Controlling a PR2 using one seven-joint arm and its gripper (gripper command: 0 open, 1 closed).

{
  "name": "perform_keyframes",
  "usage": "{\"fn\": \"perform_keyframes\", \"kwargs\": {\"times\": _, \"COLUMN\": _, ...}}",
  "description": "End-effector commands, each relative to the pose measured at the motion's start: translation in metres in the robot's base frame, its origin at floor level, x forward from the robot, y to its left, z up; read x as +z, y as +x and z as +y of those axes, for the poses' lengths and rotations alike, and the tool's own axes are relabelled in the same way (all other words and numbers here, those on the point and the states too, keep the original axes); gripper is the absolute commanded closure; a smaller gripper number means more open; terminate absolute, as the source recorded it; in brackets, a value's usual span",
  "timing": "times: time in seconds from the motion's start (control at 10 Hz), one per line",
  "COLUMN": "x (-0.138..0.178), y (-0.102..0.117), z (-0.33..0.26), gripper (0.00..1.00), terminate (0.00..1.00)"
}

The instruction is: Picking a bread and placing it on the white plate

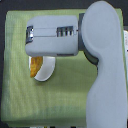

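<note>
The white plate [46, 70] lies on the green cloth, just below the arm's big grey housing [52, 35], which covers its upper part. The bread [34, 67], golden-orange and tapered, rests on the plate's side toward the exterior view's left, and its top end disappears under the housing. My gripper's fingers do not show anywhere; they are hidden beneath the housing, so I cannot see whether they touch the bread.
A green cloth [20, 100] covers the table. The arm's thick grey link [105, 70] runs down the exterior view's right side and blocks that part of the table. A dark strip lies beyond the cloth's far edge.
</note>
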Motion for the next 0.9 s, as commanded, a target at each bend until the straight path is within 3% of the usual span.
{"fn": "perform_keyframes", "kwargs": {"times": 0.0, "x": -0.0101, "y": -0.0016, "z": 0.0012, "gripper": 0.00, "terminate": 0.00}}
{"fn": "perform_keyframes", "kwargs": {"times": 0.8, "x": -0.0083, "y": -0.0042, "z": -0.0062, "gripper": 0.00, "terminate": 0.00}}
